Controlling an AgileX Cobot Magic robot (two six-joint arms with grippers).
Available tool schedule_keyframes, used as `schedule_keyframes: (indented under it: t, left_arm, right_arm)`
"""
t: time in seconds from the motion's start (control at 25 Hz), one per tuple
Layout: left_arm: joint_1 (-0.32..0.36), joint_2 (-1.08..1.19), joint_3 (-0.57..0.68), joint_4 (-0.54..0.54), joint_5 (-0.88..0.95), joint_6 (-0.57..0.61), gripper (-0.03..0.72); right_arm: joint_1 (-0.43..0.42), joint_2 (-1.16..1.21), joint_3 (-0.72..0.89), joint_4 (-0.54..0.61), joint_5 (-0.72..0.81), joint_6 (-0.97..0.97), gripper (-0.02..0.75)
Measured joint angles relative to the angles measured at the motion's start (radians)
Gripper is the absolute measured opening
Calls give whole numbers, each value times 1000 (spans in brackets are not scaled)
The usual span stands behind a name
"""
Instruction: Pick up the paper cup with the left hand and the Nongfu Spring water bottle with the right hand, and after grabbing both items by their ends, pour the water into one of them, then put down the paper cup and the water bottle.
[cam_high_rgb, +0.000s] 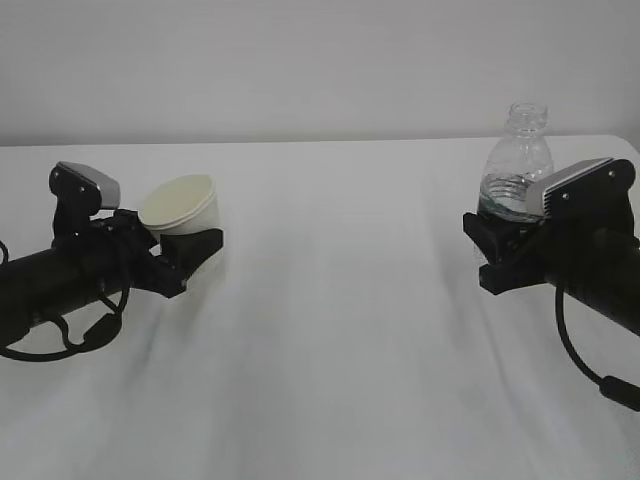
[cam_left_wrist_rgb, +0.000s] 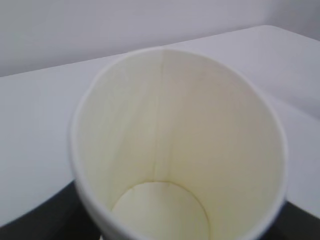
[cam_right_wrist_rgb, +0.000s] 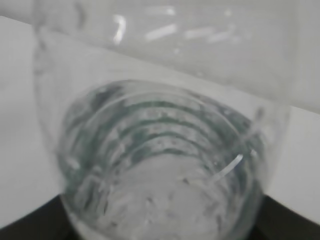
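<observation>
Arms low, near-level: left end effector (cam_high_rgb: 190, 250) clamping paper cup (cam_high_rgb: 181, 207), right end effector (cam_high_rgb: 497, 250) clamping water bottle (cam_high_rgb: 518, 165).

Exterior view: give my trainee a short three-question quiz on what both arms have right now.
1. True or false: the paper cup in the left pincer stands perfectly upright.
2. Which item does the right pincer hold? A) a mug B) the water bottle C) a spoon
3. Fill in: seen through the left wrist view, the cup's inside is ____ of liquid.

Key:
1. False, it tilts with its mouth leaning toward the left arm.
2. B, uncapped and upright.
3. Empty.
</observation>
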Motion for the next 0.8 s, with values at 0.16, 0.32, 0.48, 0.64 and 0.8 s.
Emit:
schedule_keyframes:
  t: [0.16, 0.32, 0.48, 0.64, 0.8]
  left_arm:
    - [0, -26, 0, 101, 0, -44, 480]
    - [0, -37, 0, 209, -2, -86, 480]
    - [0, -41, 0, 322, -2, -131, 480]
    - [0, -41, 0, 426, -2, -153, 480]
    - [-6, -41, 0, 496, -2, -163, 480]
  right_arm:
    - [0, 0, 0, -10, 0, 0, 427]
    - [0, 0, 0, -32, 0, 0, 427]
    - [0, 0, 0, -49, 0, 0, 427]
    - [0, 0, 0, -87, 0, 0, 427]
    - [0, 0, 0, -143, 0, 0, 427]
